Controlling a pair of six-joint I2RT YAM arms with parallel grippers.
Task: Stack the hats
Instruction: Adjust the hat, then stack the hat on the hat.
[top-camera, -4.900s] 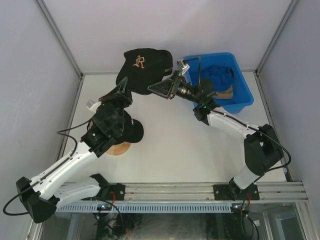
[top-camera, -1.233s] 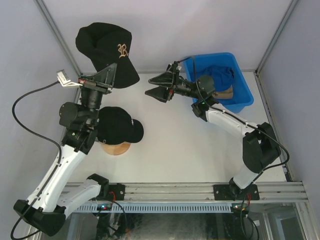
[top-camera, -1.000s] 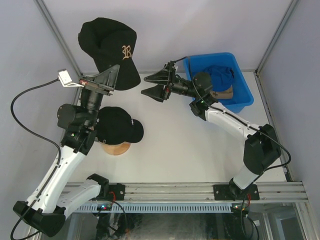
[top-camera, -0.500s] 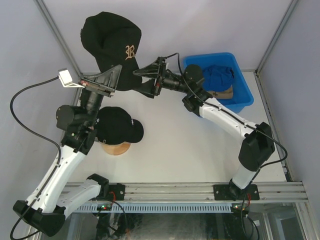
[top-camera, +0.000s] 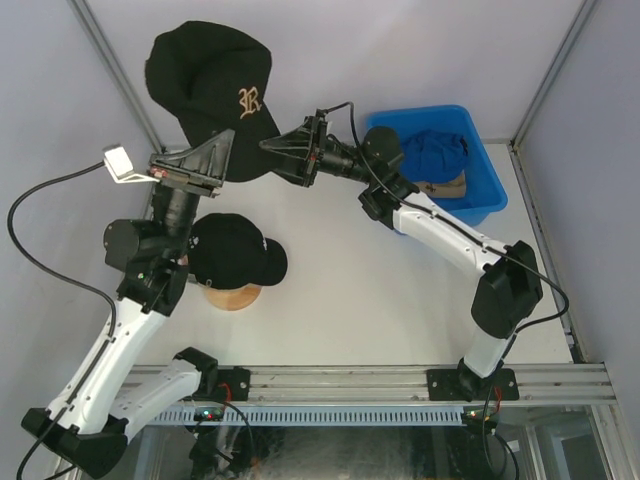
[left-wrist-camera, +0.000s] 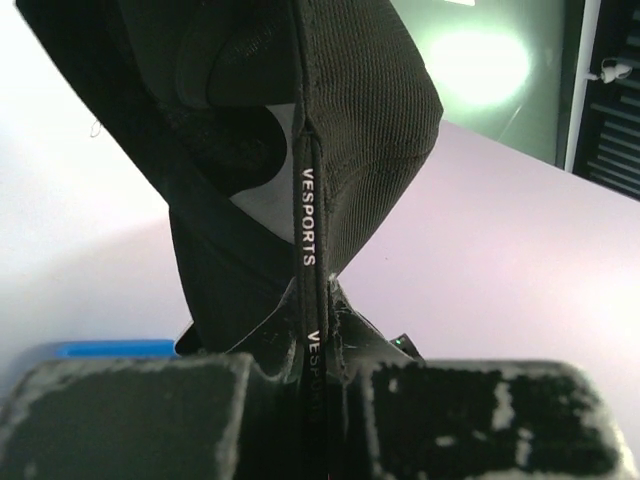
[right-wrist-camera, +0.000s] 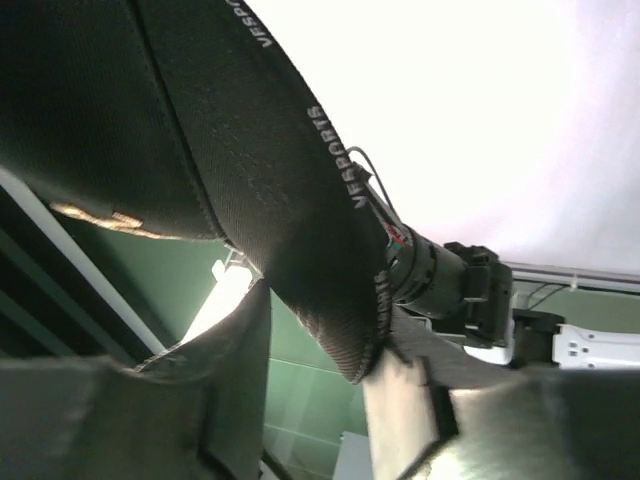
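A black hat (top-camera: 215, 85) with a gold letter on its front hangs high in the air at about 11 o'clock over the counter (top-camera: 370, 300). The left fingers (left-wrist-camera: 130, 420) are pressed together on its lower rim. In the left wrist view the inner band, printed VESPORTS, runs straight down into the thin slit between them. The right fingers (right-wrist-camera: 425, 400) reach in from the hat's 3 o'clock side and stand apart, one on each side of the rim's curved edge. In the right wrist view that edge dips into the gap, close against one finger with open space beside the other, so they are not clamped on it. A second black hat (top-camera: 238, 255) sits on a round wooden stand (top-camera: 232, 297) at about 9 o'clock on the counter, under the left arm. At 2 o'clock a blue bin (top-camera: 490, 195) holds a blue hat (top-camera: 435, 150) and, beside it, a tan hat (top-camera: 455, 188).
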